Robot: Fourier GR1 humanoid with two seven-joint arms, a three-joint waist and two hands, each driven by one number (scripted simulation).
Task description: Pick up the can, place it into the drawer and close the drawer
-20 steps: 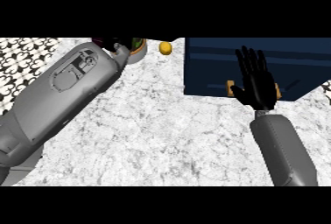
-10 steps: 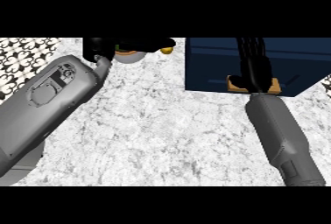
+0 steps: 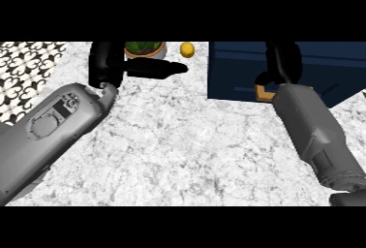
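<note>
Left hand [image 3: 114, 68] sitting at table's [image 3: 186, 140] far edge, thumb sticking out straight, fingers released, holding nothing. One green potted plant [image 3: 145, 48] showing just behind it. One yellow fruit [image 3: 187, 49] lying beside plant. Right hand [image 3: 282, 60] hanging over one dark blue drawer [image 3: 236, 72]; finger state impossible to tell.

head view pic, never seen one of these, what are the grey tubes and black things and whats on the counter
The picture looks steeply down from the robot's head at a marble counter. The grey tubes are its forearms; the black parts are its hands. The left hand is at the back, thumb stretched toward a green potted plant and a small yellow fruit, holding nothing that shows. The right hand reaches over the open dark blue drawer; whether its fingers are open or shut is hidden. An orange bit shows at the drawer's near edge. No can is visible.
</note>
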